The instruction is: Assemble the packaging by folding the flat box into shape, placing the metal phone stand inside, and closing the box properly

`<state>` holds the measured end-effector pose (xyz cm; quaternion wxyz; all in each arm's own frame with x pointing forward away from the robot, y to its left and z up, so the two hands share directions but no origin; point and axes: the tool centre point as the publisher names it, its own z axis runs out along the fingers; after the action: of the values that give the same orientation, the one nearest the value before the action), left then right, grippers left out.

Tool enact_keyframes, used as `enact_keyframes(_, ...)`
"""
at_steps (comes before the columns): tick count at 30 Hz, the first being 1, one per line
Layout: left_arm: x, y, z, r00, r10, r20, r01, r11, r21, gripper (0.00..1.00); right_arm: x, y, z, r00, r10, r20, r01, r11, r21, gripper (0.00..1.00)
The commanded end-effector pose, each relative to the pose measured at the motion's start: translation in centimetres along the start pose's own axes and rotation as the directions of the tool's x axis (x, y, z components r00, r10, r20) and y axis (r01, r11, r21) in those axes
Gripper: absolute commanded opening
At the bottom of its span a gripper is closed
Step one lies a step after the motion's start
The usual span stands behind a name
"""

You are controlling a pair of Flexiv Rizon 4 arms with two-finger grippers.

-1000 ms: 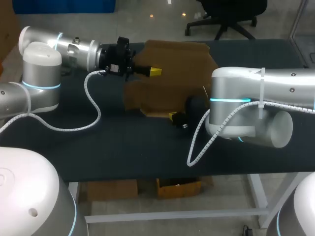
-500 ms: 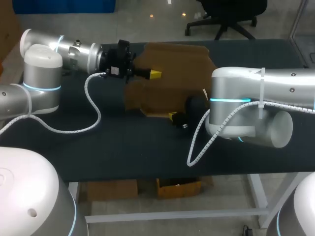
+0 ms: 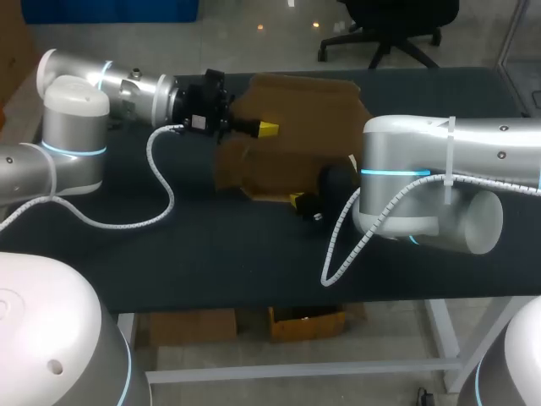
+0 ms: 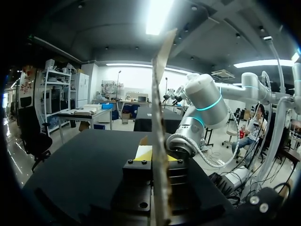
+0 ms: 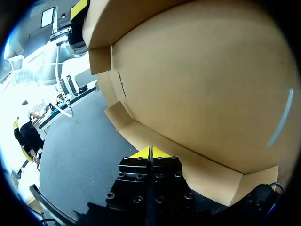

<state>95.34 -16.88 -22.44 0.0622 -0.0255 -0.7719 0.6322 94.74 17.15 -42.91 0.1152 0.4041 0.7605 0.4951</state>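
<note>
One flat brown cardboard box (image 3: 304, 110) lies unfolded at the far middle of the table (image 3: 211, 254), whose top is dark and matte. One of the box's panels stands up on edge. The left tool (image 3: 266, 127) is clamped on that upright panel, with a finger on each face. The right tool (image 3: 296, 201) has its yellow tips pressed together at the box's near flap; whether cardboard sits between them cannot be told.
</note>
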Motion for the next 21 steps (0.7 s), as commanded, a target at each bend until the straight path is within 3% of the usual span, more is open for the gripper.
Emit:
enact_keyframes(1, -0.15, 0.21, 0.11, 1.0, 0.0, 0.0, 0.0, 1.0, 0.0, 0.0, -0.08, -0.41, 0.53, 1.0, 0.0, 0.006, 0.0, 1.0, -0.002, 0.0)
enact_keyframes(21, 0.13, 0.33, 0.01, 1.0, -0.001, 0.008, 0.001, 1.0, 0.004, 0.0, -0.08, -0.41, 0.53, 1.0, 0.0, 0.006, 0.0, 1.0, -0.002, 0.0)
